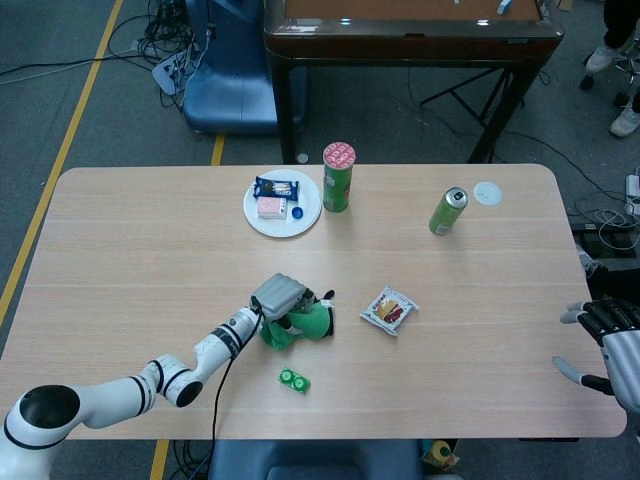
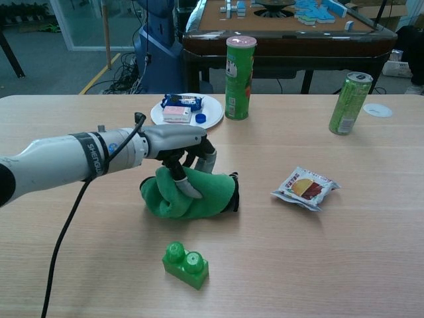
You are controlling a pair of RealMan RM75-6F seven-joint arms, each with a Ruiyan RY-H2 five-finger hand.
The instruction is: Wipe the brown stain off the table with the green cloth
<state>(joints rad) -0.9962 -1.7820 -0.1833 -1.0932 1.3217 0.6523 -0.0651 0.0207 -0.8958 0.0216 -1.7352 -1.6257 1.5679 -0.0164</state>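
Observation:
The green cloth (image 1: 303,325) (image 2: 189,195) lies bunched on the wooden table (image 1: 120,260), just left of centre. My left hand (image 1: 281,297) (image 2: 177,147) presses down on top of it, fingers curled into the folds. No brown stain shows in either view; the cloth and hand cover that spot. My right hand (image 1: 608,345) hovers off the table's right edge, fingers spread and holding nothing; the chest view does not show it.
A green toy brick (image 1: 294,380) (image 2: 185,264) lies just in front of the cloth. A snack packet (image 1: 389,310) (image 2: 305,187) sits to its right. At the back stand a white plate (image 1: 272,219) with snacks, a chips tube (image 1: 338,177) and a green can (image 1: 447,211).

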